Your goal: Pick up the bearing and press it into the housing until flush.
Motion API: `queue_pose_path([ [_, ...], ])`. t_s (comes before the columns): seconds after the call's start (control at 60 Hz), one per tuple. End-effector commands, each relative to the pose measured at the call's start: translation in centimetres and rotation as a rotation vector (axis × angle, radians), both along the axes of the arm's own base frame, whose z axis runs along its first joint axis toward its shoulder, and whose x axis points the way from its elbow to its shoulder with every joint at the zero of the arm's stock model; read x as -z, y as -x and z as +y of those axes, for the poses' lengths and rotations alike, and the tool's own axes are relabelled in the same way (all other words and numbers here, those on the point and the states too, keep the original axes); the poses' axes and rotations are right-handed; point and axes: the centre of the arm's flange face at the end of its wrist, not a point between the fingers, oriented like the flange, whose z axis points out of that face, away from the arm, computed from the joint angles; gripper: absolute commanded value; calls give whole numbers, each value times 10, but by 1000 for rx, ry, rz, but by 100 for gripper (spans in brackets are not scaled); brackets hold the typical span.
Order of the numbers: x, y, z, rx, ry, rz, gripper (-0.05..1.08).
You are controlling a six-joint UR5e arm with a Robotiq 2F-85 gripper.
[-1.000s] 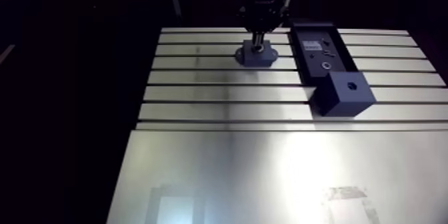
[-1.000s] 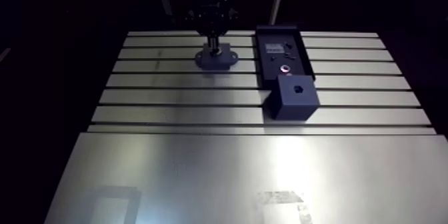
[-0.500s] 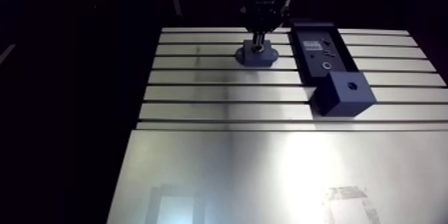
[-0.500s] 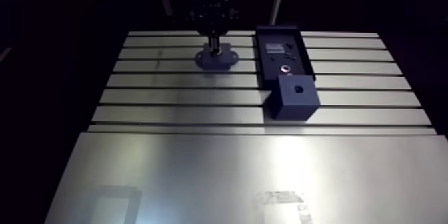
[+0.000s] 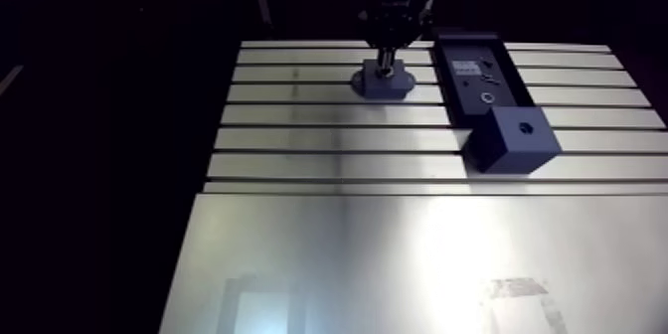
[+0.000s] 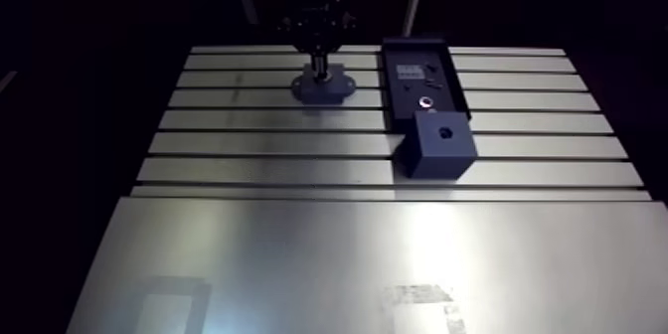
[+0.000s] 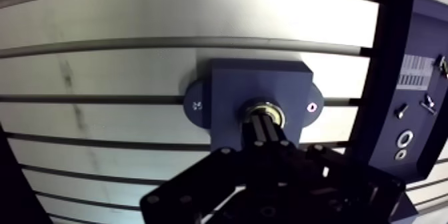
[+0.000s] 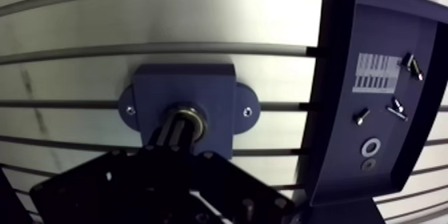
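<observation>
The dark blue housing (image 7: 253, 83) with two flange ears sits on the slotted table (image 7: 120, 60). A metallic bearing (image 7: 265, 111) shows as a bright ring in its central bore. My gripper (image 7: 264, 123) stands directly over the bore, its two fingers pressed together, shut, with their tips resting on the bearing. The fingers hide the bearing's near side, so I cannot tell how deep it sits. In the arm view the gripper (image 5: 384, 60) comes down onto the housing (image 5: 383, 83) at the table's far side.
Beside the housing lies a dark tray (image 8: 380, 47) with a barcode label, small screws and a washer (image 8: 369, 147). A dark block with a hole (image 5: 517, 137) stands at the tray's near end. A smooth metal plate (image 5: 417, 258) covers the near table.
</observation>
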Motion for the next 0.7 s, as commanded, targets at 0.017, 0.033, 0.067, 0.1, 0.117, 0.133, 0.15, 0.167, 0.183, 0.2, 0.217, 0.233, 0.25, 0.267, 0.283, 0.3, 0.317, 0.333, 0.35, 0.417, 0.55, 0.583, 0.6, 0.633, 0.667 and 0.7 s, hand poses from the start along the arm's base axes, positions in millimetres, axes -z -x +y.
queue_pose_path([
  [0.017,1,0,0,-1,1,-1,108],
  [0.033,1,0,0,0,1,-1,108],
  [0.067,1,0,0,0,1,-1,108],
  [0.1,1,0,0,-2,0,-1,108],
  [0.117,1,0,0,-6,1,-1,108],
  [0.133,1,0,0,-6,1,-1,108],
  [0.15,1,0,0,-9,1,-1,108],
  [0.167,1,0,0,-11,1,-1,108],
  [0.183,1,0,0,-11,1,-1,108],
  [0.2,1,0,0,-11,1,-1,108],
  [0.217,1,0,0,-11,1,-1,108],
  [0.233,1,0,0,-11,1,-1,108],
  [0.25,1,0,0,-11,1,-1,108],
  [0.267,1,0,0,-13,1,-3,108],
  [0.283,1,0,0,-13,1,-3,108],
  [0.3,2,0,0,-13,1,-3,108],
  [0.317,2,0,0,-13,1,-3,108],
  [0.333,2,0,0,-13,1,-3,108],
  [0.35,2,0,0,-13,1,-3,108],
  [0.417,2,0,0,-13,1,-3,108],
  [0.55,2,-1,1,-12,1,-4,108],
  [0.583,3,-1,1,-11,1,-6,108],
  [0.6,3,-1,1,-11,1,-6,108],
  [0.633,3,-1,3,-9,1,-6,108],
  [0.667,3,-1,3,-8,1,-6,108],
  [0.7,3,-1,4,-7,1,-6,108],
])
